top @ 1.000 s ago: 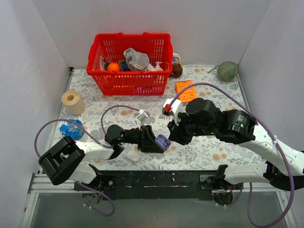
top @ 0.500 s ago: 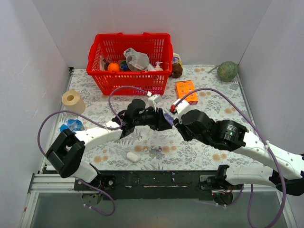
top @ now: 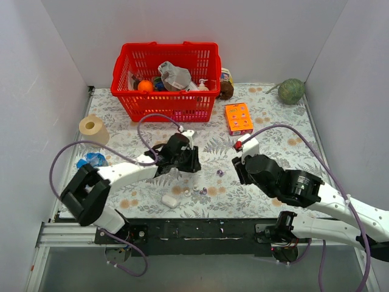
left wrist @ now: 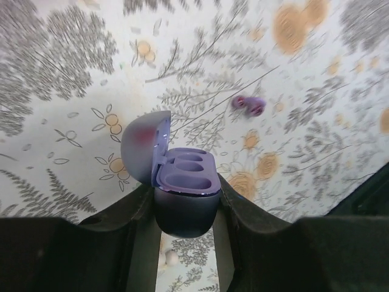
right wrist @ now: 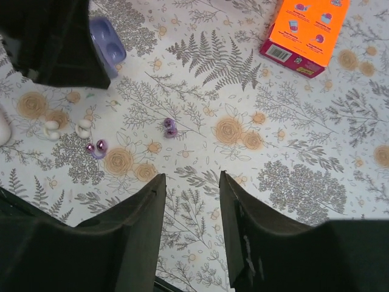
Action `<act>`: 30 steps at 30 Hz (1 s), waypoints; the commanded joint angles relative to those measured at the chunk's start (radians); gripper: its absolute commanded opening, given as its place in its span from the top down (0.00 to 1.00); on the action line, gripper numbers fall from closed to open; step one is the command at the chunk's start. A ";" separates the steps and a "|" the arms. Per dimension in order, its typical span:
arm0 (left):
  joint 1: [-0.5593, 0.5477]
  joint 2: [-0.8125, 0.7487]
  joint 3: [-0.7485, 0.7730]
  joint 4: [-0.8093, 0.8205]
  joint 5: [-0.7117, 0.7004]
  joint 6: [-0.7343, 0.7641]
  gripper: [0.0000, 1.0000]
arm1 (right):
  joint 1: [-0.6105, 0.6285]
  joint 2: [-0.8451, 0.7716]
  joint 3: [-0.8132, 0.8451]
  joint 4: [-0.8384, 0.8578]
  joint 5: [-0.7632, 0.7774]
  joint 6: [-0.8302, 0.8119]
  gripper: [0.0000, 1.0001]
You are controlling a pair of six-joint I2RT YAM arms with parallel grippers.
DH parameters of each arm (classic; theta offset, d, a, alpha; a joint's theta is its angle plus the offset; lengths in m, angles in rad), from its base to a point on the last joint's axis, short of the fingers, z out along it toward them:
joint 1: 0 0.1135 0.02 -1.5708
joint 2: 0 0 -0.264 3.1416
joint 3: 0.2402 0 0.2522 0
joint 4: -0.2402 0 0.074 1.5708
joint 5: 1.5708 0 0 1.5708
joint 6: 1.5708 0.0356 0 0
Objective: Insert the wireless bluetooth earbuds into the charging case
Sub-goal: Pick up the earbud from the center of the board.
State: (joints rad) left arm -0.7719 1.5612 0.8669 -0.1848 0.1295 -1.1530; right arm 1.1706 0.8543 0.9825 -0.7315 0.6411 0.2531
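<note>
Left fingers (left wrist: 138,214): clenched on the sides of the case.
Case (left wrist: 185,182): lid open, seated between left fingers.
Earbuds (right wrist: 169,126): loose on tabletop (right wrist: 304,158), ahead of right fingers, apart from case.
Right fingers (right wrist: 141,226): released, nothing between.

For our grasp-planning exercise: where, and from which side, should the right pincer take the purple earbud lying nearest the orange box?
Probably from straight above, closing across the shorter width of the earbud. It lies low and alone on the tablecloth, with bare cloth on either side, so nothing blocks a top-down approach. The right pincer hovers open still well away from it.
</note>
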 commanded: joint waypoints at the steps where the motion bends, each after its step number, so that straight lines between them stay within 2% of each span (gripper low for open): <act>1: 0.005 -0.271 -0.076 0.145 -0.146 -0.059 1.00 | -0.066 -0.052 -0.093 0.248 -0.075 -0.066 0.48; 2: 0.005 -0.377 -0.107 0.178 -0.133 -0.082 1.00 | -0.103 -0.017 -0.079 0.236 -0.131 -0.067 0.46; 3: 0.009 -0.426 -0.138 0.276 -0.134 -0.156 1.00 | -0.208 0.024 -0.046 0.218 -0.279 -0.069 0.43; 4: 0.010 -0.478 -0.196 0.301 -0.151 -0.227 1.00 | -0.265 0.107 -0.029 0.178 -0.352 -0.068 0.43; 6: 0.020 -0.584 -0.242 0.320 -0.157 -0.362 1.00 | -0.389 0.146 -0.059 0.216 -0.502 -0.060 0.44; 7: 0.022 -0.613 -0.265 0.347 -0.131 -0.341 1.00 | -0.417 0.150 -0.082 0.254 -0.533 -0.067 0.46; 8: 0.022 -0.641 -0.331 0.440 0.000 -0.324 1.00 | -0.434 0.152 -0.103 0.336 -0.556 -0.078 0.47; 9: 0.022 -0.697 -0.363 0.482 0.037 -0.321 1.00 | -0.452 0.160 -0.119 0.362 -0.592 -0.084 0.51; 13: 0.022 -0.770 -0.410 0.476 0.121 -0.275 1.00 | -0.457 0.338 -0.072 0.342 -0.610 -0.109 0.57; 16: 0.022 -0.826 -0.431 0.439 0.145 -0.260 1.00 | -0.473 0.402 -0.074 0.401 -0.613 -0.092 0.59; 21: 0.022 -0.921 -0.462 0.433 0.139 -0.246 0.91 | -0.544 0.486 -0.091 0.490 -0.681 -0.028 0.59; 30: 0.022 -0.917 -0.470 0.390 0.177 -0.237 0.94 | -0.563 0.641 -0.085 0.555 -0.676 -0.028 0.60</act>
State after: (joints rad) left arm -0.7517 0.6285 0.4053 0.2310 0.2638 -1.4071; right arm 0.6086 1.4494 0.8734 -0.2337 -0.0154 0.2230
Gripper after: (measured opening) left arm 0.314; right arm 0.401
